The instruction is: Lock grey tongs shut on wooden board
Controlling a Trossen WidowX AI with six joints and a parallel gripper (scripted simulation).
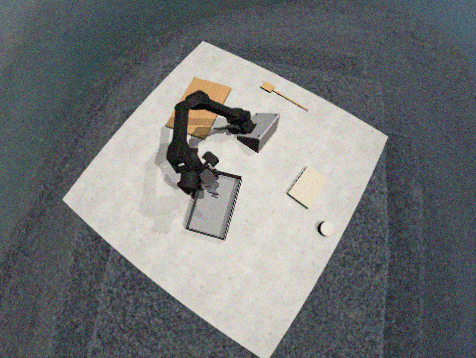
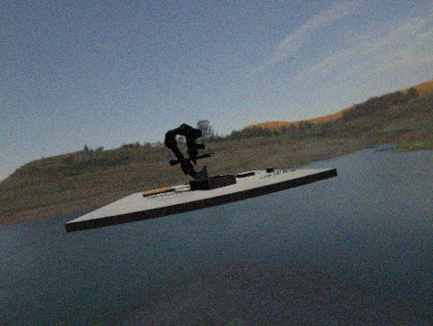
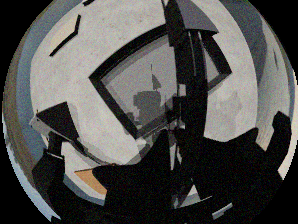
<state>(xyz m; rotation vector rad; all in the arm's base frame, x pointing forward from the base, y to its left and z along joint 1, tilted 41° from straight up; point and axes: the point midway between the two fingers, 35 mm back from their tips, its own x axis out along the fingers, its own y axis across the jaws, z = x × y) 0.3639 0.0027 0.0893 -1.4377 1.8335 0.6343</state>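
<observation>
My gripper (image 1: 207,176) (image 2: 194,161) (image 3: 170,131) is shut on the grey tongs (image 2: 206,156) (image 3: 197,75), which look dark and hang well above the table. In the exterior view the tongs lie nearly level across the fingers, their right end slightly higher. In the wrist view their long arms run close together; which end is the tips and whether they are locked cannot be told. The roasting tin (image 1: 241,185) (image 3: 115,62) stands below the gripper, with shadows on its floor. The wooden board (image 1: 210,90) (image 2: 152,193) (image 3: 92,181) lies behind the arm, with nothing on it.
A grey wedge-sided block (image 1: 265,127) (image 2: 213,182) stands by the arm's base. A wooden spatula (image 1: 295,103) lies near the table's far edge. A cream slab (image 1: 307,187) (image 3: 65,32) and a small white cylinder (image 1: 326,228) (image 2: 269,169) are at the right side.
</observation>
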